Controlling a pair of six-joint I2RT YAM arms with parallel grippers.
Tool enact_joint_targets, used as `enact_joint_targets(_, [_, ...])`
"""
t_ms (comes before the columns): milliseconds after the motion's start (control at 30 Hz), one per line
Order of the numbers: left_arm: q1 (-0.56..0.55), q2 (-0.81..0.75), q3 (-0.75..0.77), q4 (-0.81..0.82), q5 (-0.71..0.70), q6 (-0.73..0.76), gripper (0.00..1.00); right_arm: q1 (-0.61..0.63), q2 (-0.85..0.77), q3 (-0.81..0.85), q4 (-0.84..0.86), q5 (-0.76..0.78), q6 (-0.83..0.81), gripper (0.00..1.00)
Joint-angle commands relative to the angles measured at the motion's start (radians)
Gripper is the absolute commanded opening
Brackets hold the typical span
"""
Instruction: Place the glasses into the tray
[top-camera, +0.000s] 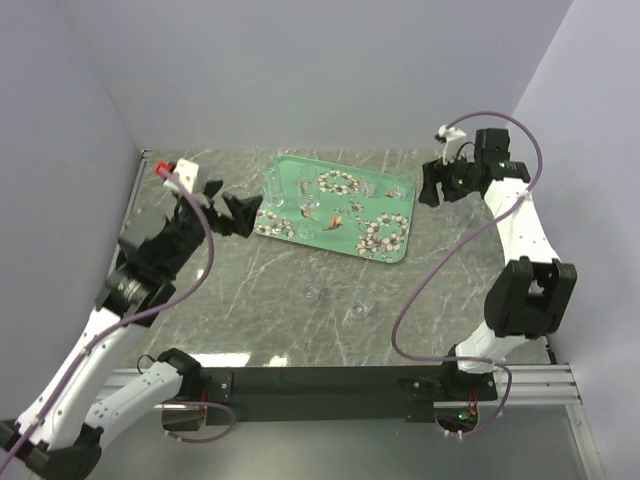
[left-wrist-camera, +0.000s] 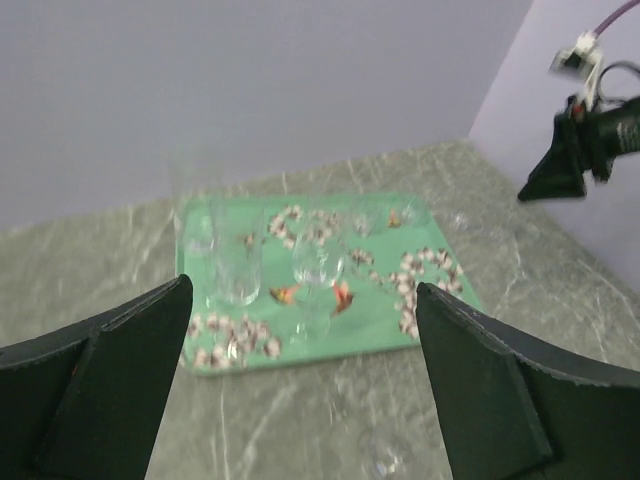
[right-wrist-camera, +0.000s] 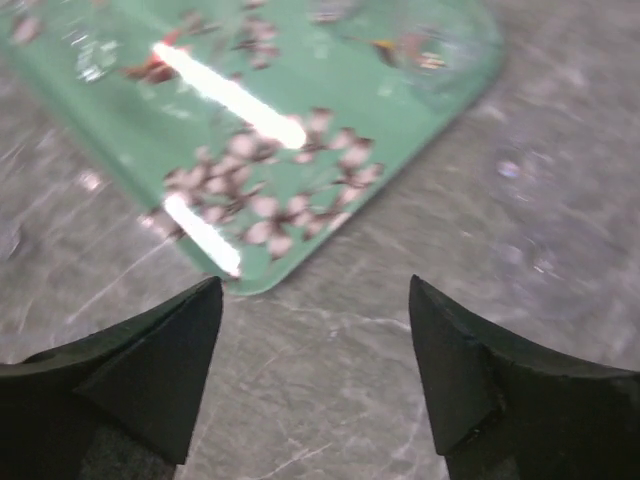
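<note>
The mint-green tray (top-camera: 392, 184) with blossoms and birds lies at the middle back of the table. Several clear glasses stand on it, among them a tumbler (left-wrist-camera: 238, 265) and a stemmed glass (left-wrist-camera: 318, 272). Two small glasses (top-camera: 313, 293) (top-camera: 360, 310) stand on the table in front of the tray, and another faint one (top-camera: 455, 213) off its right end. My left gripper (top-camera: 235, 212) is open and empty, hovering at the tray's left end. My right gripper (top-camera: 437, 185) is open and empty, just right of the tray, above bare table by the tray's corner (right-wrist-camera: 250, 275).
The marble table is walled at the back and on both sides. A white part with a red tip (top-camera: 172, 174) sits on my left arm. A black rail (top-camera: 330, 380) runs along the near edge.
</note>
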Motion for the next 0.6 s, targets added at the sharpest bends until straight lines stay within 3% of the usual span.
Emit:
enact_joint_targets(0, [0.001,-0.087,-0.142,0.004,-0.112,-0.154,0.99,-0.038,0.084,0.103,0.037,0.248,0.248,0.74])
enact_joint_targets(67, [0.001,-0.147,-0.189,0.001,-0.157,-0.235,0.99,-0.068,0.112,0.136,0.027,0.268,0.3,0.67])
enact_joint_targets(233, [0.001,-0.201,-0.255,-0.062,-0.287,-0.378,0.99,-0.116,0.192,0.174,0.029,0.32,0.357,0.61])
enact_joint_targets(400, [0.001,-0.167,-0.25,-0.123,-0.277,-0.42,0.99,-0.159,0.258,0.183,0.043,0.364,0.377,0.58])
enact_joint_targets(467, [0.003,-0.139,-0.243,-0.154,-0.261,-0.441,0.99,-0.179,0.296,0.2,0.035,0.351,0.371,0.49])
enact_joint_targets(567, [0.004,-0.109,-0.24,-0.165,-0.231,-0.457,0.99,-0.19,0.344,0.232,0.017,0.347,0.357,0.45])
